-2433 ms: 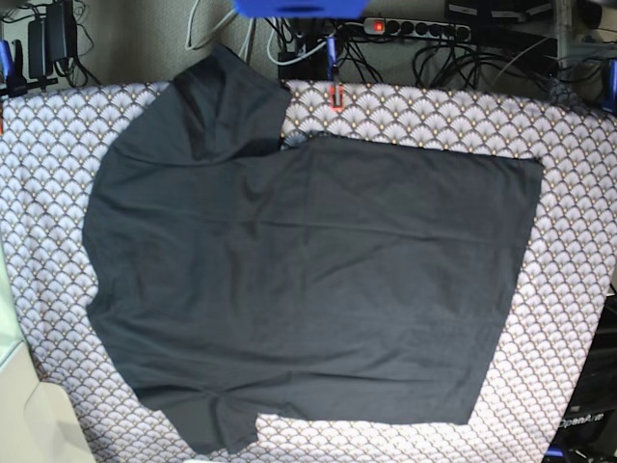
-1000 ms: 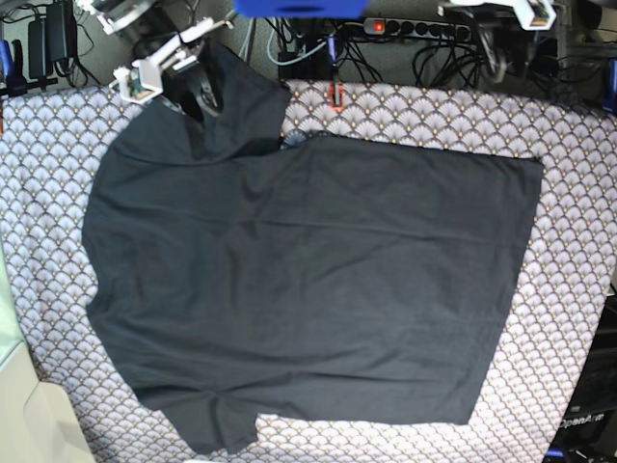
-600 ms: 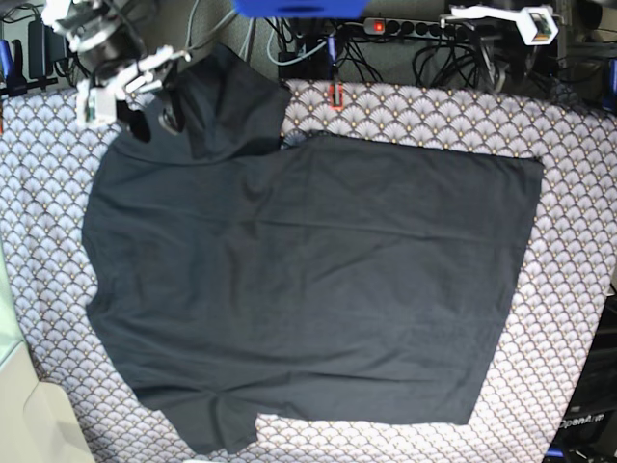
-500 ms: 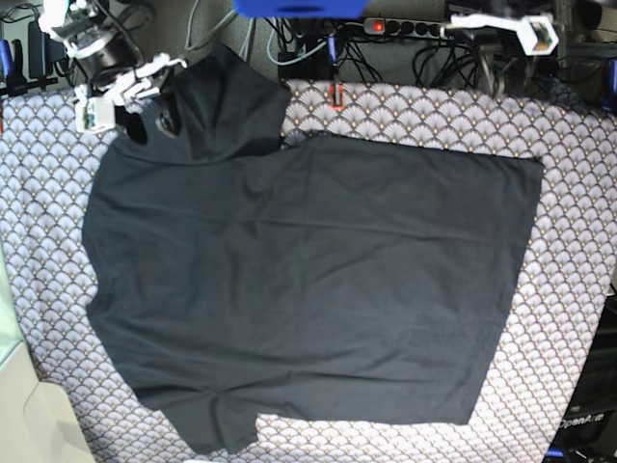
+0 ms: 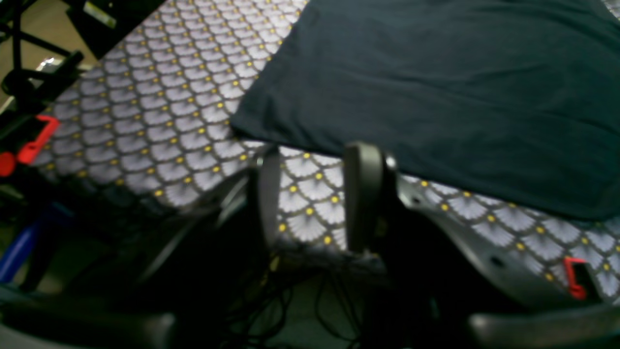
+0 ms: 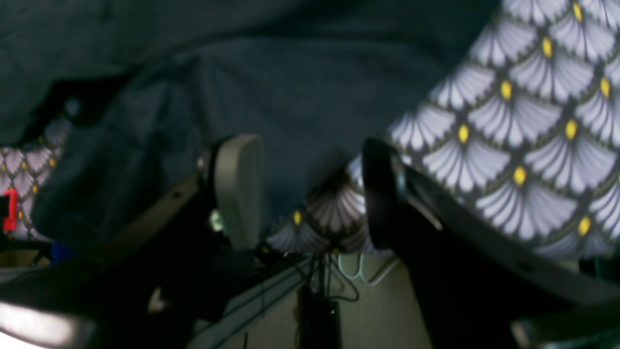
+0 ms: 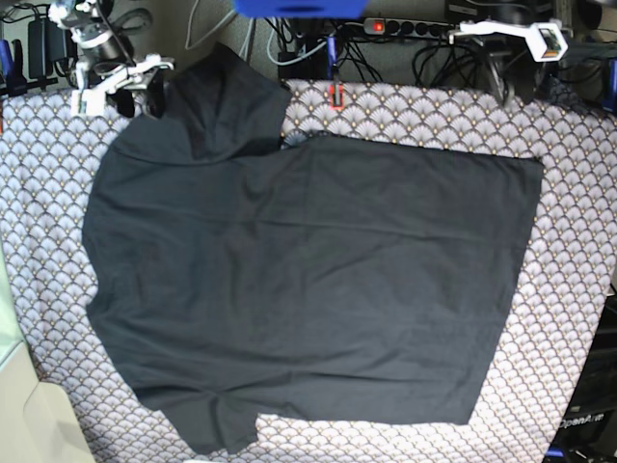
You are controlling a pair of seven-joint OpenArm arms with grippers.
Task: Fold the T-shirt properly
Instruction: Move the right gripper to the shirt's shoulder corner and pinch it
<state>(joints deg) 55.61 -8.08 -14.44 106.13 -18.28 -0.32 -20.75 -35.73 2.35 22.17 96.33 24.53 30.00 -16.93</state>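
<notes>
The black T-shirt (image 7: pixel 308 270) lies spread flat on the patterned table (image 7: pixel 569 318), collar side to the left and hem to the right. Its far sleeve (image 7: pixel 227 96) reaches the table's back edge. My right gripper (image 7: pixel 143 96) hovers at that sleeve's outer edge, open and empty. In the right wrist view its fingers (image 6: pixel 237 189) straddle the table edge, with sleeve fabric (image 6: pixel 271 97) just beyond. My left gripper (image 5: pixel 315 198) hangs open over the back edge, short of the shirt's hem corner (image 5: pixel 237 123). Its arm (image 7: pixel 521 34) is at the top right.
Behind the table run a power strip (image 7: pixel 405 27) and tangled cables. A red clamp (image 7: pixel 335 96) sits on the back edge and a blue part (image 7: pixel 299 8) at top centre. A pale beige surface (image 7: pixel 29 415) fills the lower left corner.
My right gripper has drawn back off the sleeve toward the far-left edge and its jaws have narrowed somewhat. My left arm has shifted a little to the right along the back edge.
</notes>
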